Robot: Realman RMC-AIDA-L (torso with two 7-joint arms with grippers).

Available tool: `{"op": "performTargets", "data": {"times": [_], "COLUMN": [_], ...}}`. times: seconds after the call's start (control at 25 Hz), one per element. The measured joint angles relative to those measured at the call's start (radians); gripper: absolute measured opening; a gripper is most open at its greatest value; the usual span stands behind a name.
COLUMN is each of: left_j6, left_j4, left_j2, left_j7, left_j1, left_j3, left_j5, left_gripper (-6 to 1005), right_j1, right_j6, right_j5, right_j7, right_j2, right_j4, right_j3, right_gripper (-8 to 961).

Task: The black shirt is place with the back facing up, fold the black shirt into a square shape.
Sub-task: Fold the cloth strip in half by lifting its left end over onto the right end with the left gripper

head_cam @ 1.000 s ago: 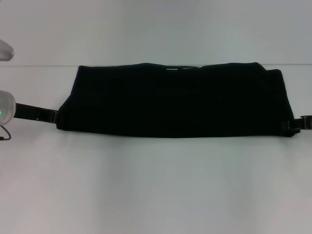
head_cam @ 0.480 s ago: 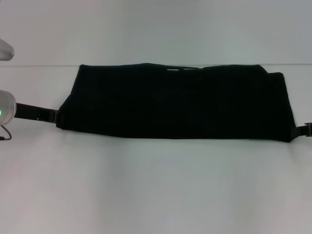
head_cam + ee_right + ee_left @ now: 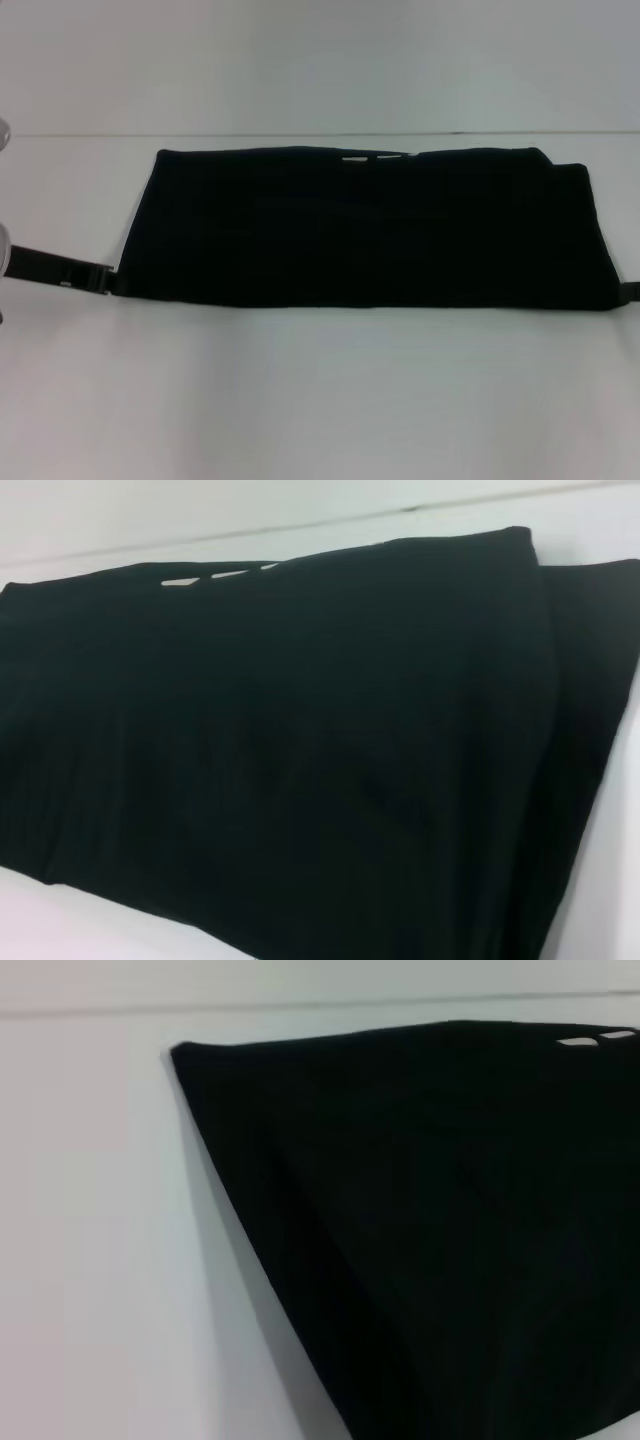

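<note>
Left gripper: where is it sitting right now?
In the head view, the left gripper sits low at the left edge of the table, at the black shirt's near left corner.

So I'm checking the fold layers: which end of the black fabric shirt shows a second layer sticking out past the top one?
The end on the robot's right of the black fabric shirt; a stepped lower layer shows there, while the left end is one clean edge.

1. The table (image 3: 320, 390) presented a plain white, flat surface across the whole head view.
2. The black shirt (image 3: 365, 228) lay directly on the table as a wide, folded band, long side running left to right.
3. Bare table surface surrounded the shirt on its near and far sides.
</note>
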Motion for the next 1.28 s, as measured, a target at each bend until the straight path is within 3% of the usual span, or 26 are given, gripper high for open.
{"op": "performTargets", "data": {"times": [0.48, 0.72, 1.04, 1.28], "left_j6": [0.165, 0.137, 0.138, 0.138], "left_j4": [0.100, 0.051, 0.036, 0.036], "left_j2": [-0.008, 0.000, 0.005, 0.012], "left_j7": [0.025, 0.066, 0.081, 0.063], "left_j1": [0.096, 0.097, 0.090, 0.066], "left_j3": [-0.030, -0.096, -0.109, -0.110], "left_j5": [-0.003, -0.004, -0.004, -0.027], "left_gripper": [18, 19, 19, 20], "right_j1": [-0.079, -0.093, -0.094, -0.088], "right_j6": [-0.159, -0.159, -0.171, -0.199], "right_j5": [-0.002, -0.004, -0.006, -0.003], "right_j7": [-0.080, -0.080, -0.081, -0.076], "right_j2": [-0.021, -0.021, -0.015, -0.017], "right_j4": [-0.057, -0.064, -0.067, -0.093], "right_j3": [0.040, 0.058, 0.059, 0.095], "right_gripper": [0, 0, -1, 93]}}
